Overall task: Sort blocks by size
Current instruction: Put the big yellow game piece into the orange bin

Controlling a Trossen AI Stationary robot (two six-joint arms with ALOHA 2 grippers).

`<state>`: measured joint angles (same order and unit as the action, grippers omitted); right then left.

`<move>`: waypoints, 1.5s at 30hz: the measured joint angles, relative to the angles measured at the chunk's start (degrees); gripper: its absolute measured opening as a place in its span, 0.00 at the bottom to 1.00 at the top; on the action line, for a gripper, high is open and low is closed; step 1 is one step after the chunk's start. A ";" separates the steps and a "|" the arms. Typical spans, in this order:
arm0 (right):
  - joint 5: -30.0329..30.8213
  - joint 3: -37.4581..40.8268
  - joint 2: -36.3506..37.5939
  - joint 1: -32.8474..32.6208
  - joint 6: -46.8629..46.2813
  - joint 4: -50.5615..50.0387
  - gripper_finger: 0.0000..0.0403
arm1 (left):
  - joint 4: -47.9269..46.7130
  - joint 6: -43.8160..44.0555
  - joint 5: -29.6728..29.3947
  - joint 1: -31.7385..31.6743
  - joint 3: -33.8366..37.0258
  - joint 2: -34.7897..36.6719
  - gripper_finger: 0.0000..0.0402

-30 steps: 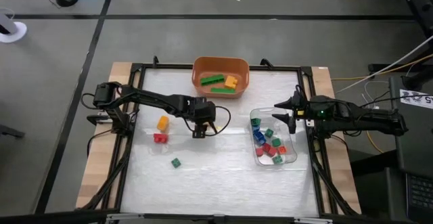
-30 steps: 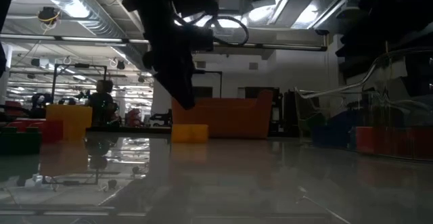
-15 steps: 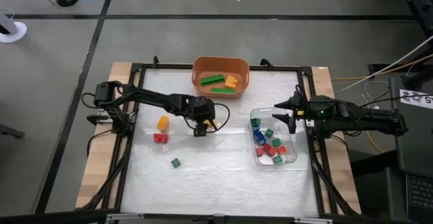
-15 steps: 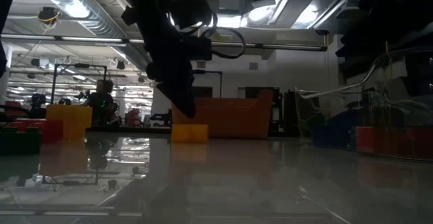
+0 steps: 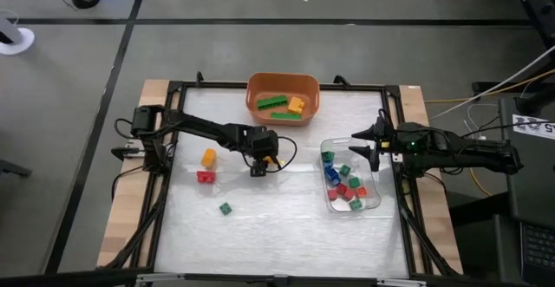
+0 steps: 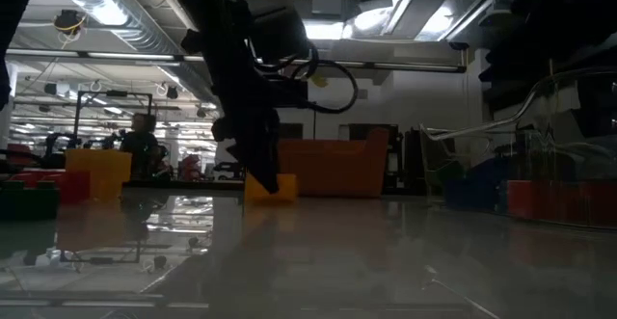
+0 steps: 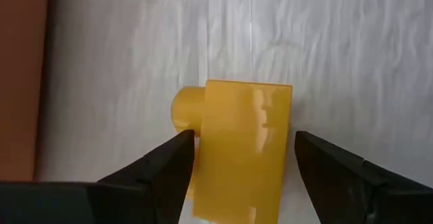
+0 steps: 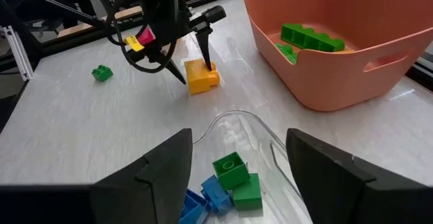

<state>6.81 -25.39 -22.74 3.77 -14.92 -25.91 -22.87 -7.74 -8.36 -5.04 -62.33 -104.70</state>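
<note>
Yellow plastic, a small studded brick (image 7: 243, 146) lies on the white table (image 5: 286, 226) near its middle, and the left gripper (image 5: 257, 167) stands over it with its dark fingers (image 7: 159, 173) spread wide, one to each side of the brick; the wrist view shows a slim gap on either flank, so nothing is gripped. From the right wrist view the same brick (image 8: 201, 75) sits between the two lowered fingertips, a short way in front of the orange bin (image 8: 338, 41).

That bin (image 5: 283, 98) stands at the far edge of the table and holds long green bricks (image 5: 275, 103) and a yellow-orange brick (image 5: 297, 106). Toward the left side of the table lie three loose blocks: a yellow-orange one (image 5: 208, 158), a red one (image 5: 205, 177) just beside it, and a small green one (image 5: 225, 208) nearer the front.

The clear tray (image 5: 375, 202) rests on the right side and holds a heap of small blocks in blue, green and red (image 5: 342, 183). The right gripper (image 5: 365, 147) waits just beside the tray's far end, its fingers (image 8: 159, 176) parted and holding nothing, above the green and blue cubes (image 8: 226, 183) in the tray
</note>
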 joint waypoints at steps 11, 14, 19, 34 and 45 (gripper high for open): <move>0.00 0.00 0.00 0.00 0.00 0.01 0.59 | -0.03 -2.00 -0.05 0.00 0.00 0.26 0.37; 0.00 0.00 0.00 0.00 0.00 0.02 0.59 | -0.01 -1.78 -0.03 0.00 0.00 0.26 0.37; 0.00 0.00 0.00 0.00 0.00 0.02 0.59 | -0.68 -1.69 0.25 0.07 -1.23 0.17 0.37; 0.00 0.00 0.00 0.00 0.01 0.02 0.59 | -0.55 -12.39 -4.71 -1.76 -14.98 0.28 0.40; -0.01 0.00 -0.01 -0.02 0.02 0.01 0.59 | 2.96 -19.28 -19.95 -11.20 -20.17 0.46 0.48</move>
<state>6.80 -25.39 -22.76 3.75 -14.90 -25.90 -19.91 -27.02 -28.30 -16.23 -82.50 -104.25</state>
